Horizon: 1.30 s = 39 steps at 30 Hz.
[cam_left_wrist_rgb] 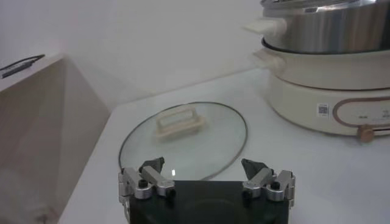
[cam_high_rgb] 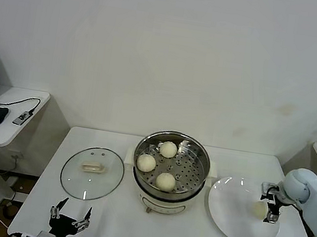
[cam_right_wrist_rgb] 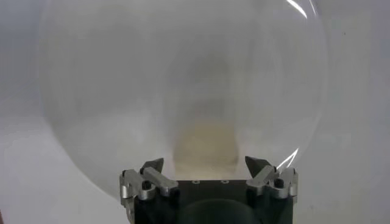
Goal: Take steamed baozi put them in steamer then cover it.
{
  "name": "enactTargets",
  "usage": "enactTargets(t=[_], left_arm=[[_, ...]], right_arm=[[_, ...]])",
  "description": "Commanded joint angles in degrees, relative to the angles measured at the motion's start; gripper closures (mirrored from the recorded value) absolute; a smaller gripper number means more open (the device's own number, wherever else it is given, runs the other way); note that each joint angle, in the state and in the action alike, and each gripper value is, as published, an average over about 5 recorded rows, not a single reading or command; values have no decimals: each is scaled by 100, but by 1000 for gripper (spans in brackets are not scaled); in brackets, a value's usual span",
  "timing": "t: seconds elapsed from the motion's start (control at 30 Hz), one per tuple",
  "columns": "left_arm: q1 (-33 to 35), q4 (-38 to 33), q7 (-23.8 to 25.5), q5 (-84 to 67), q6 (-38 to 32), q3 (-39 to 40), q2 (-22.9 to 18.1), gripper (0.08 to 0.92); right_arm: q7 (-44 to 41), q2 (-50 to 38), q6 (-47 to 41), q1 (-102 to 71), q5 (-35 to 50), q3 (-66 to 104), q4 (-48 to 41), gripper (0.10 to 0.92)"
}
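Right gripper (cam_high_rgb: 272, 205) over the white plate (cam_high_rgb: 227, 215), jaws spread wide and holding nothing, pointed straight down at the last baozi (cam_high_rgb: 260, 209); in the right wrist view that bun (cam_right_wrist_rgb: 204, 143) shows as a pale blur dead ahead, between the two open fingertips (cam_right_wrist_rgb: 152, 165) and a little beyond them. No contact yet, as far as can be told. No long axis to line up on a round bun, so probably only a straight drop needed before closing. Three baozi (cam_high_rgb: 165, 181) already on the perforated tray of the steamer (cam_high_rgb: 172, 156), which stands at the table's middle, just beside the plate on the robot's left of it. Right arm far the nearer to the remaining bun; carry afterwards toward the steamer, over its rim. Left gripper (cam_high_rgb: 70, 217) raised above the near edge of the table (cam_high_rgb: 112, 225), jaws equally wide and empty, the cover (cam_high_rgb: 92, 173) lying flat just ahead of it with its handle (cam_left_wrist_rgb: 180, 122) up. Left arm clearly the nearer for the lid, once the fourth bun is in.
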Motion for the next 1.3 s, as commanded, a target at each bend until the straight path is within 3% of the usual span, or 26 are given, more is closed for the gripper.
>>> enactTargets(t=[0.03,0.37,0.73,0.83,1.1,1.3], left_arm=[[-13,24,7,-13,9,2,0,177],[-57,75,6,-7,9,28,-15,177],[-95,83,9,-8,19,31,-23,177],[-103,81,9,-3,15,42,-13,177],[-201,-28,4,6,20,54,12,177],[-240,-159,-26,136,153,-16,63,177]], right_arm=[[98,92,25,-47,-46,32,-103,203],[43,87,10,37,191,7,-168,209],[-38,-45,-85,176,518,32,-127,488],[-121,-239,-224,421,770,-50,91,532],[-512,-822,-770,1955,1829,-1044,1186,542],[-675,-597,-1346,3838,2801,-2556,1664,541]])
